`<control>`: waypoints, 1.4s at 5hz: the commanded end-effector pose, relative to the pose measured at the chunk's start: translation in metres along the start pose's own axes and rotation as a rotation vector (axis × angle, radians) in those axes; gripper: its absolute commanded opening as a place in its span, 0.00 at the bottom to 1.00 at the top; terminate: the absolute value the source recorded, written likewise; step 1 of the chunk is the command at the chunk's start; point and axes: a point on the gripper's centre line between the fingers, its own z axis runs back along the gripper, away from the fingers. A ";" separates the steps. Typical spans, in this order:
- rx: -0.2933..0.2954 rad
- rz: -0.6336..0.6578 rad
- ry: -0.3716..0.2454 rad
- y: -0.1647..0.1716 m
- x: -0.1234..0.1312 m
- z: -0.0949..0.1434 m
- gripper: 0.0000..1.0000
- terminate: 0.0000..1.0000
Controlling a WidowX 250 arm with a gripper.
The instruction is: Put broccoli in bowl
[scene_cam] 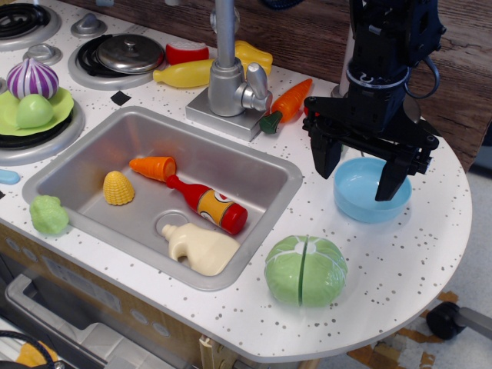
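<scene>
The broccoli (49, 214) is a small pale green lumpy toy lying on the counter at the front left corner of the sink. The light blue bowl (361, 201) sits on the counter to the right of the sink. My gripper (357, 173) hangs just above the bowl with its two black fingers spread wide apart and nothing between them. The right finger (392, 178) reaches over the bowl's right rim. The broccoli is far to the left of the gripper, across the sink.
The steel sink (261, 165) holds a yellow corn (118, 188), a small carrot (154, 167), a red bottle (209, 204) and a cream bottle (201, 247). A striped green cabbage (305, 270) sits in front of the bowl. The faucet (228, 77) and a carrot (288, 104) stand behind the sink.
</scene>
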 end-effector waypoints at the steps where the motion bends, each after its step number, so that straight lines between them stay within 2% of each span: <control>1: 0.000 0.000 0.000 0.000 0.000 0.000 1.00 0.00; 2: 0.006 -0.014 0.050 0.011 0.007 0.032 1.00 0.00; 3: 0.068 -0.042 0.065 0.015 0.010 0.050 1.00 0.00; 4: 0.130 -0.048 0.101 0.030 0.003 0.067 1.00 0.00; 5: 0.155 0.050 0.077 0.069 -0.019 0.064 1.00 0.00; 6: 0.183 0.065 0.085 0.110 -0.029 0.061 1.00 0.00; 7: 0.186 0.034 0.083 0.151 -0.040 0.058 1.00 0.00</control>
